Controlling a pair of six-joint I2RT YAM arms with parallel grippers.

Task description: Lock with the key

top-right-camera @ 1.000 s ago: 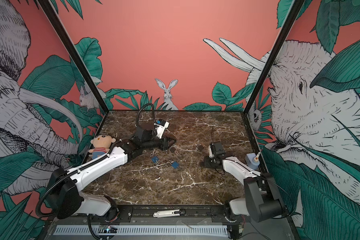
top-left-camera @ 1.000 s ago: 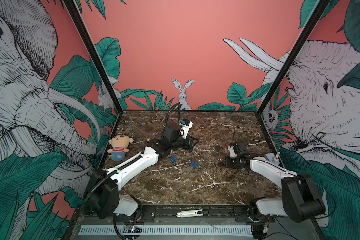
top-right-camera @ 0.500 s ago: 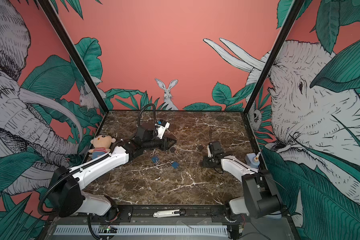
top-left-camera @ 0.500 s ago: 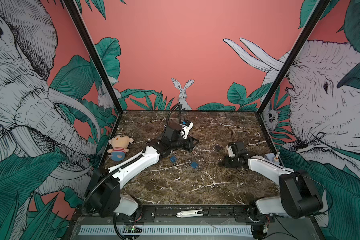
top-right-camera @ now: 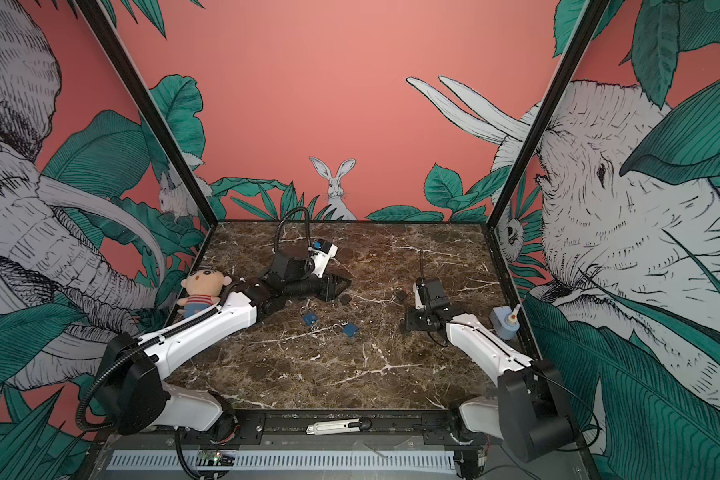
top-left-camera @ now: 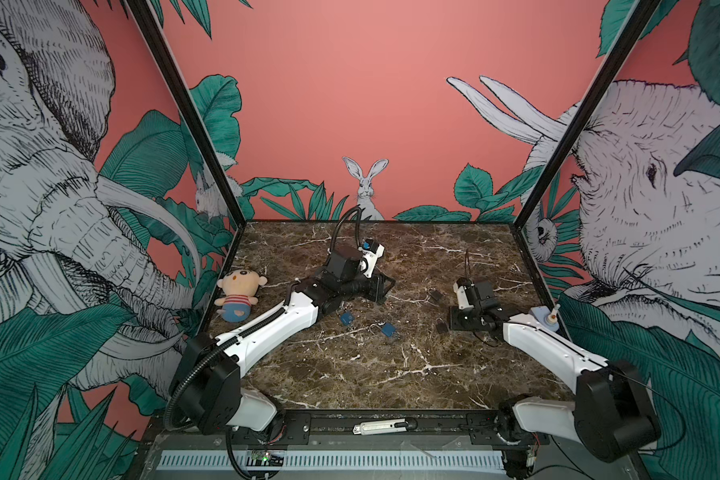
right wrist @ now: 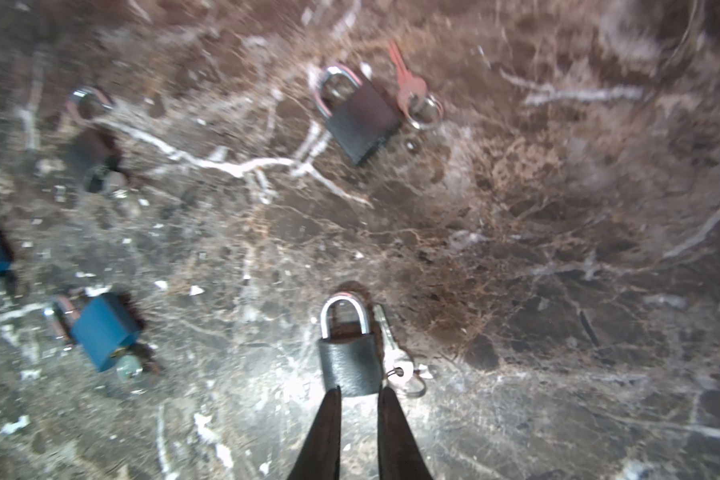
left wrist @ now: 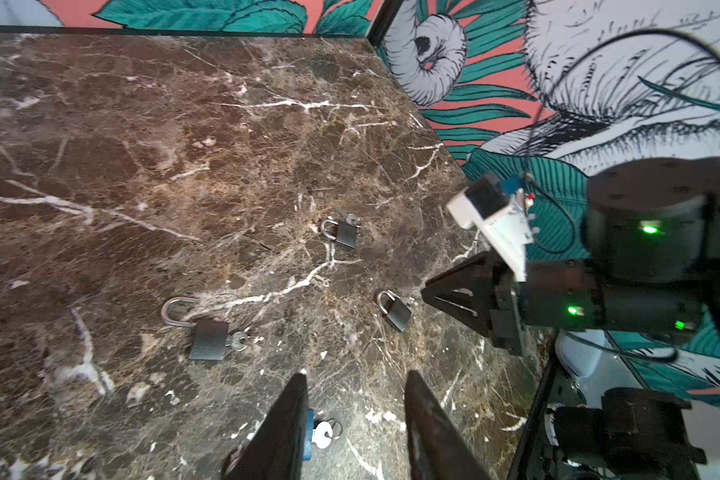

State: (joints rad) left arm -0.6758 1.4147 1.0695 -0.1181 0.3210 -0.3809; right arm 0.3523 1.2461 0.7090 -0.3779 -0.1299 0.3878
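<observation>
Hovering low over the worktop (right wrist: 516, 415), the right hand (right wrist: 360, 399) keeps its jaws a narrow slit apart with nothing between them, its tips just at the base of a dark lock (right wrist: 350, 365). The key (right wrist: 393, 353) lies flat on its ring just beside that lock's body, outside the keyhole. The shackle looks pushed down, though the right wrist view does not show whether it is latched. The step in hand appears to be a lift away from this pair, with the fingers opening. The next move likely takes the hand away from this lock and key, across to the blue lock. Farther out lie a blue lock (right wrist: 105, 330) to one side and a second lock (right wrist: 358, 120) with reddish keys (right wrist: 408, 87) beside it, neither being touched. Across the worktop, the left hand (left wrist: 356, 376) sits with jaws moderately apart and empty, well away from the near lock. It would probably have to come over and steady the body while the key goes in and turns.
</observation>
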